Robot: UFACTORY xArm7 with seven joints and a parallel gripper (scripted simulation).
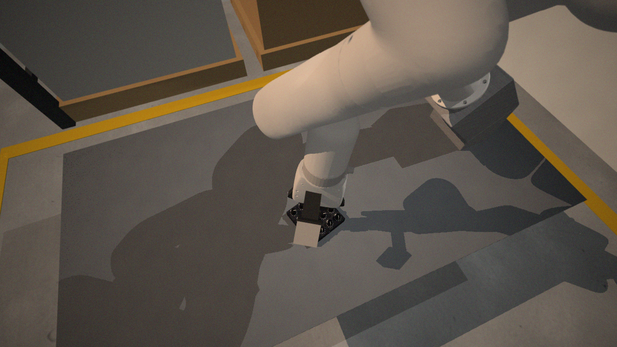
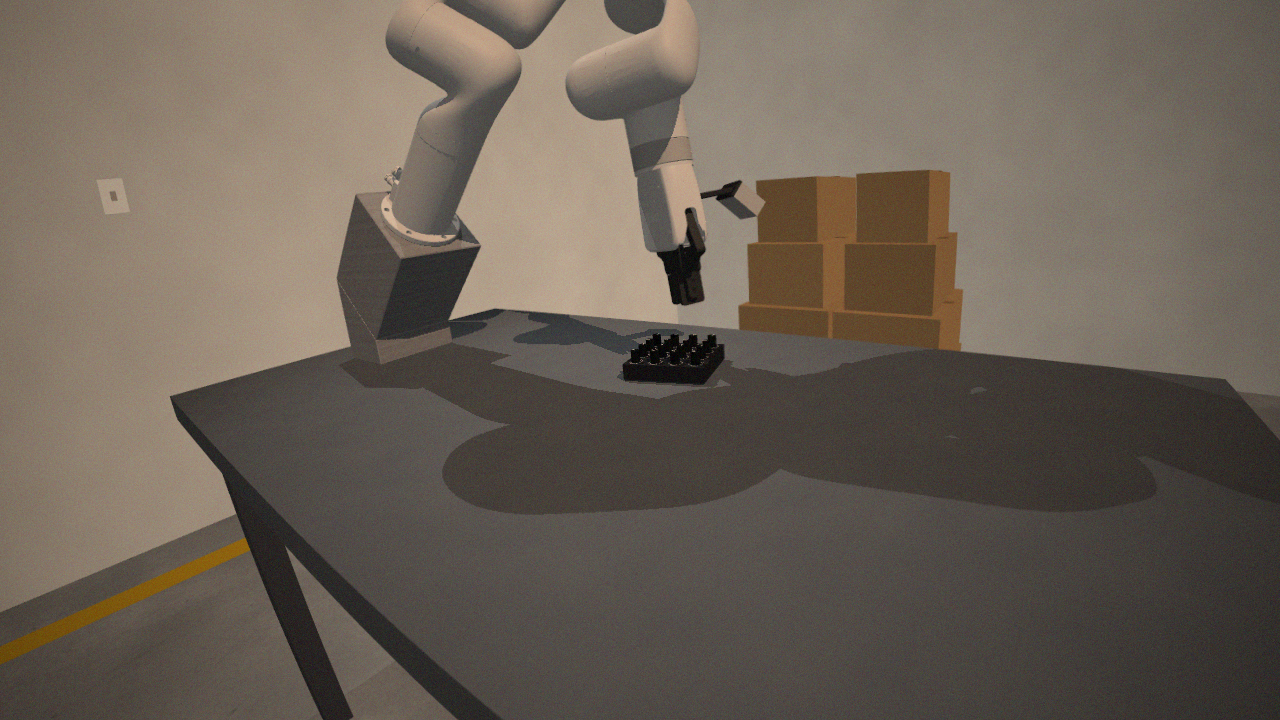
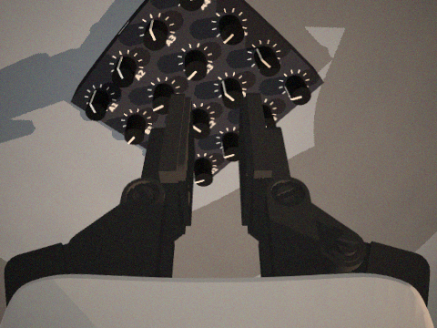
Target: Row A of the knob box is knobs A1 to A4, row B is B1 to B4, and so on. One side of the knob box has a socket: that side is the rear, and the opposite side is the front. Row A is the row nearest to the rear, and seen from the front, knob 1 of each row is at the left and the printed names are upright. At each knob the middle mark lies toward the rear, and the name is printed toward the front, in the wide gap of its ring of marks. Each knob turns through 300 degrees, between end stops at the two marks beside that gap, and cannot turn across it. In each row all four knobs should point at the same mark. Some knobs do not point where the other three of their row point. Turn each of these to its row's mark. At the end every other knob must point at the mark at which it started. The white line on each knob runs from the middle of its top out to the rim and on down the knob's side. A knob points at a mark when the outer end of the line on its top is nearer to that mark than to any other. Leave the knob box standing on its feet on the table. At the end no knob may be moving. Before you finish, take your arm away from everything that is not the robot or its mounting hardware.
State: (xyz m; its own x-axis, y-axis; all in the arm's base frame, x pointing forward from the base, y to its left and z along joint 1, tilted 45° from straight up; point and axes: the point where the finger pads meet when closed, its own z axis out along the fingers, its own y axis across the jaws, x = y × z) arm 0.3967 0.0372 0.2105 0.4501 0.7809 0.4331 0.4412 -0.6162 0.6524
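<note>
The black knob box point(image 1: 332, 219) point(image 2: 673, 364) point(image 3: 202, 28) stands on its feet on the dark table point(image 2: 716, 582) point(image 1: 151, 193). In the wrist view it appears turned like a diamond, with white lines on its knobs pointing various ways. My gripper point(image 2: 687, 293) point(image 3: 216, 123) hangs well above the box, tilted, clear of every knob. Its fingers stand a narrow gap apart with nothing between them. In the top view the wrist and its camera mount hide the fingers and much of the box.
The robot's grey base block point(image 2: 402, 277) point(image 1: 474, 112) stands at the table's rear left of the box. Stacked cardboard boxes point(image 2: 850, 259) stand on the floor behind the table. A yellow floor line point(image 1: 129, 116) runs around the table.
</note>
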